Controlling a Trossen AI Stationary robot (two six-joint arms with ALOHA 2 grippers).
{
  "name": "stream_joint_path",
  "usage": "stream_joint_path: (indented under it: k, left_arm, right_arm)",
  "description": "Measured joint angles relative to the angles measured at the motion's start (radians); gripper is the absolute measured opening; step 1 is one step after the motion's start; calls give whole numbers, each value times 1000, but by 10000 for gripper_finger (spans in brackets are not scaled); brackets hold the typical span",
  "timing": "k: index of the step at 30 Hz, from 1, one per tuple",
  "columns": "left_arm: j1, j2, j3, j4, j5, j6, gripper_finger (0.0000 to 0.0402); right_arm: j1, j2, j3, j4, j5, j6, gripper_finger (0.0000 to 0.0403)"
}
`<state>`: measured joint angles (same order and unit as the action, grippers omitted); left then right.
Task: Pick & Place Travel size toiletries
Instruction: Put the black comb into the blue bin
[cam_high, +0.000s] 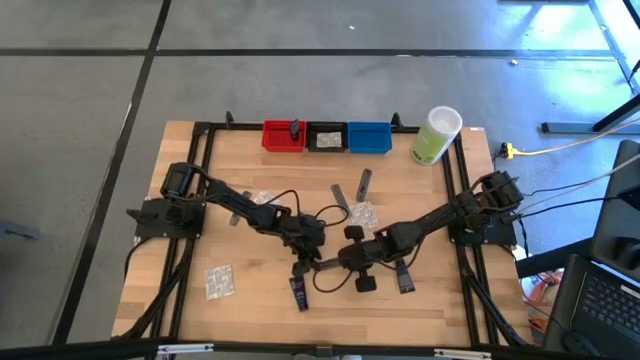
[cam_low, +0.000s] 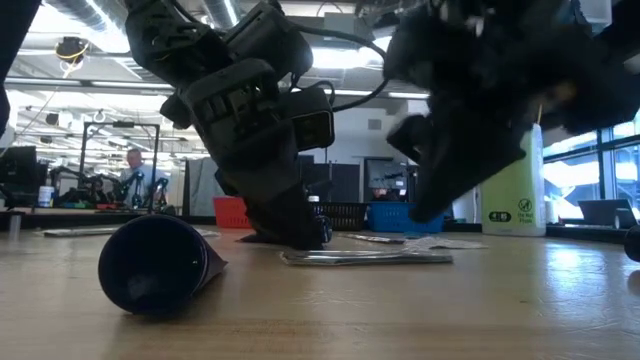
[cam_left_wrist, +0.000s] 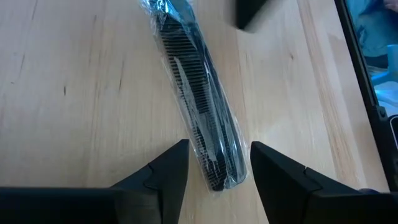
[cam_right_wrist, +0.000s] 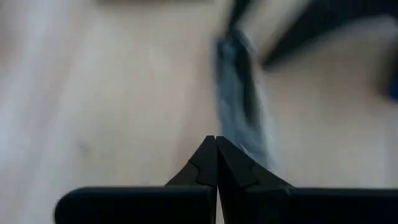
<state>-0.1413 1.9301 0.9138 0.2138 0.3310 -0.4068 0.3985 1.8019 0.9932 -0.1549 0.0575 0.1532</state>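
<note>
- Wooden table (cam_high: 250, 310): light plank top with a black frame along its edges, centred in the high view.
- Red bin (cam_high: 282, 136), black bin (cam_high: 326, 137) and blue bin (cam_high: 369, 137): side by side at the top edge, centre.
- Pale-green container (cam_high: 434, 136): upright, white lid, upper right corner.
- Clear packet (cam_high: 219, 282): lower left area, white contents.
- Second clear packet (cam_high: 362, 213): centre, just right of the middle.
- Grey sachets (cam_high: 363, 184): two slim strips, centre, below the bins.
- Navy tube (cam_high: 298, 293): lower centre.
- Wrapped black comb (cam_left_wrist: 200, 109): flat on the wood, lower centre.
- Second navy tube: lower right of centre.
</note>
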Motion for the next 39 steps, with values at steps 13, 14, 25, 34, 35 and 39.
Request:
stream_joint_path:
  k: [13, 14, 25, 34, 35, 39]
  left_arm:
    - [5, 2, -3, 40, 2, -108, 169]
    - [7, 2, -3, 41, 5, -110, 169]
    - [18, 23, 1, 72, 23, -115, 168]
    - [19, 144, 131, 48, 98, -77, 168]
    - [19, 145, 138, 38, 100, -74, 168]
    - [19, 146, 146, 22, 107, -73, 168]
  right_arm:
    - [40, 59, 2, 141, 14, -25, 0]
    - [40, 59, 2, 141, 13, -26, 0]
    - [39, 112, 2, 125, -20, -3, 0]
    - [42, 137, 5, 136, -6, 22, 0]
    - [44, 137, 5, 135, -2, 22, 0]
    - [46, 138, 5, 120, 40, 22, 0]
